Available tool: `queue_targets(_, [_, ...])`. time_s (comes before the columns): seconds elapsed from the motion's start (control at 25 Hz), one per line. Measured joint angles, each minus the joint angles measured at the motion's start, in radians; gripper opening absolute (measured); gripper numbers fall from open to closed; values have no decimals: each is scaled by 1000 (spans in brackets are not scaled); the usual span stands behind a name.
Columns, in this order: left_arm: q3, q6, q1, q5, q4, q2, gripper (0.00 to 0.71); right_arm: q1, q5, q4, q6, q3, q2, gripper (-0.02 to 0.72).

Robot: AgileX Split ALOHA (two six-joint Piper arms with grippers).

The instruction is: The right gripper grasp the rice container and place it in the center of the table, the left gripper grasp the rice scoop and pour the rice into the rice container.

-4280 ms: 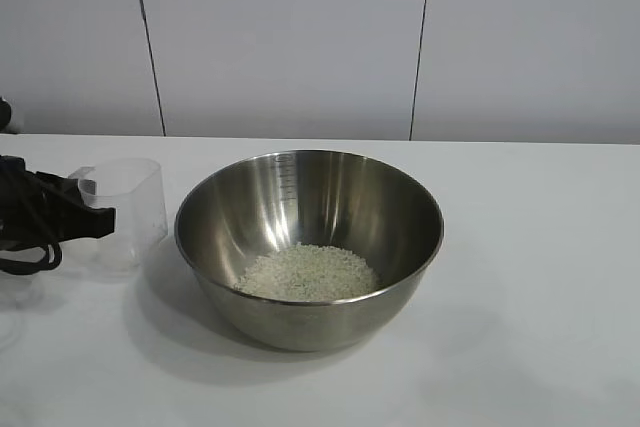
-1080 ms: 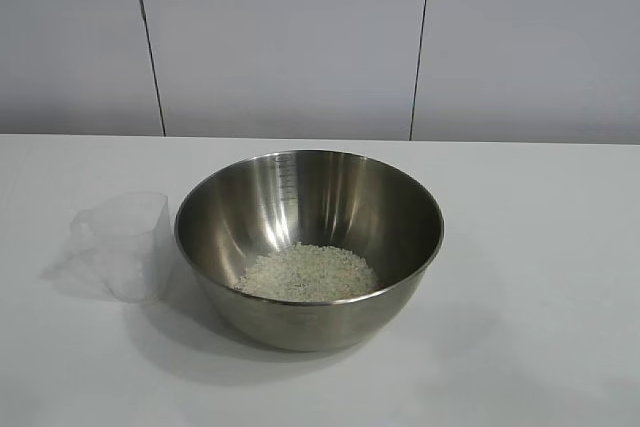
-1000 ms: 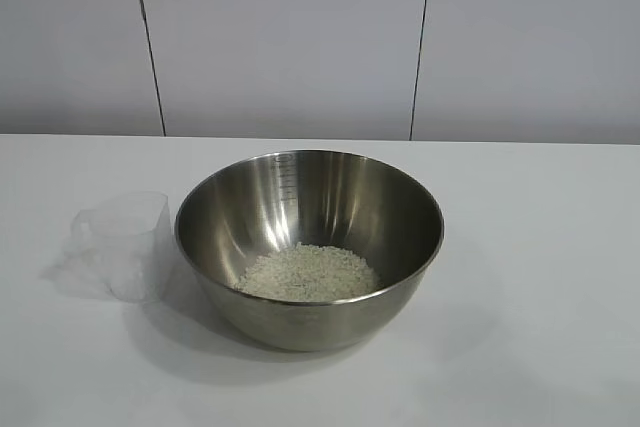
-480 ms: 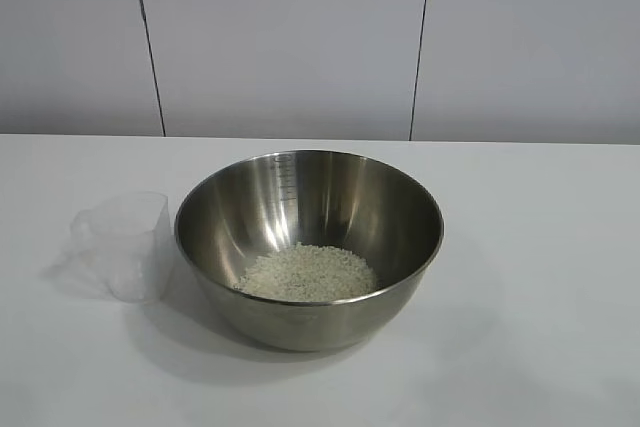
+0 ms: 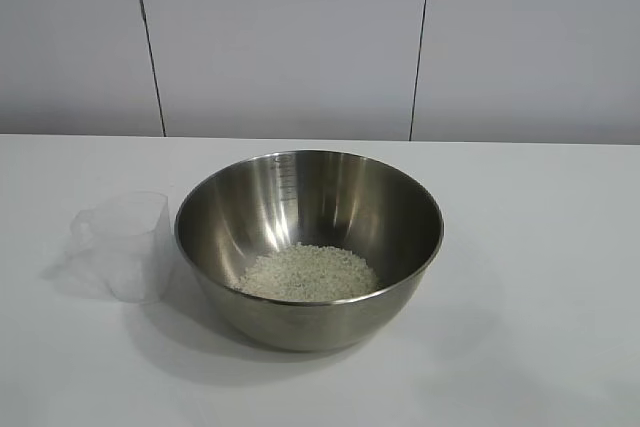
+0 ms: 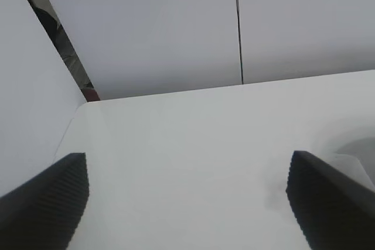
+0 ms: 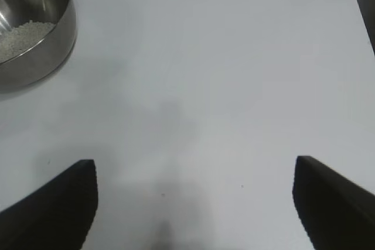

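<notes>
The steel rice container [image 5: 309, 247] stands at the middle of the white table [image 5: 540, 247] with a heap of rice [image 5: 305, 272] in its bottom. The clear plastic rice scoop [image 5: 122, 244] stands empty just left of it. Neither arm shows in the exterior view. My left gripper [image 6: 187, 203] is open and empty over bare table; the scoop's edge [image 6: 351, 165] shows beside one finger. My right gripper [image 7: 196, 203] is open and empty over bare table, apart from the container [image 7: 32, 24].
A white panelled wall [image 5: 300, 37] runs behind the table. In the left wrist view the table's corner [image 6: 88, 105] and a side wall are near.
4.3 s ago my left gripper held the scoop at the far left. Since then it let go and left the exterior view. The scoop now stands on the table. Nothing moved in the last second.
</notes>
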Motion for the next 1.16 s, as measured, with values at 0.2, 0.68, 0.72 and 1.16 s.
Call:
queue_targets(0.2, [2, -60, -46, 183, 17, -100, 654, 0, 0, 1, 0, 0, 0, 621])
queue_targets(0.68, [17, -287, -50, 370, 219, -229, 654, 0, -2, 25, 15, 0, 0, 621])
queue_targets(0.72, [17, -287, -51, 364, 219, -230, 654, 0, -2, 27, 15, 0, 0, 621])
queue_targets(1.16, [17, -287, -180, 359, 218, -232, 654, 0, -3, 30, 18, 0, 0, 621])
